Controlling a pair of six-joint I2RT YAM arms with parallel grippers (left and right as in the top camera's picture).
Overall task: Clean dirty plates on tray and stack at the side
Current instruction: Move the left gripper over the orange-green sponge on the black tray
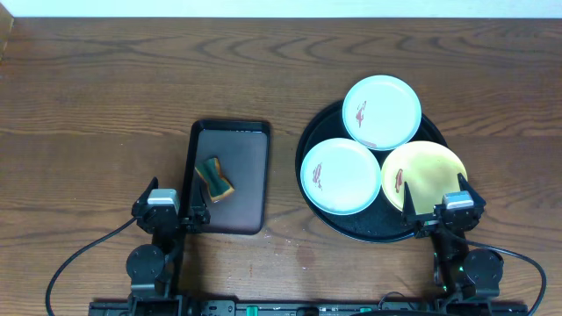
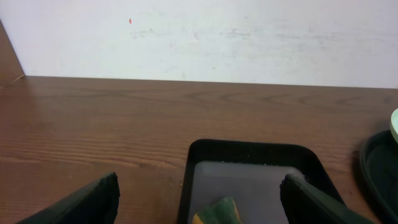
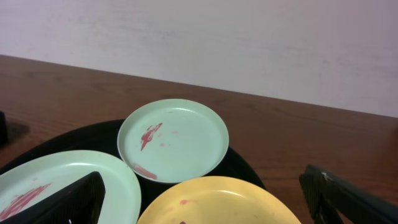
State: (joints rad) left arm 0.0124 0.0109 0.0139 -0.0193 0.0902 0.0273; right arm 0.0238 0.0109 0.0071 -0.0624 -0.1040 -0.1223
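Nearest me, both arms sit at the near edge of the wooden table (image 1: pixel 105 96), jaws spread wide and holding nothing. The left gripper (image 1: pixel 169 200) is at the near left corner of the small rectangular tray (image 1: pixel 248 167), which holds a green-and-yellow sponge (image 1: pixel 214 178), and the right gripper (image 1: pixel 437 195) is over the near right of the round black tray (image 1: pixel 309 133). All three dirty plates lie flat on that tray (each shows a red-brown smear): the yellow plate (image 1: pixel 430 171) near right beneath the right gripper, one blue-white plate (image 1: pixel 341 175) near left just beside it, and the second blue-white plate (image 1: pixel 381 111) at the far side.
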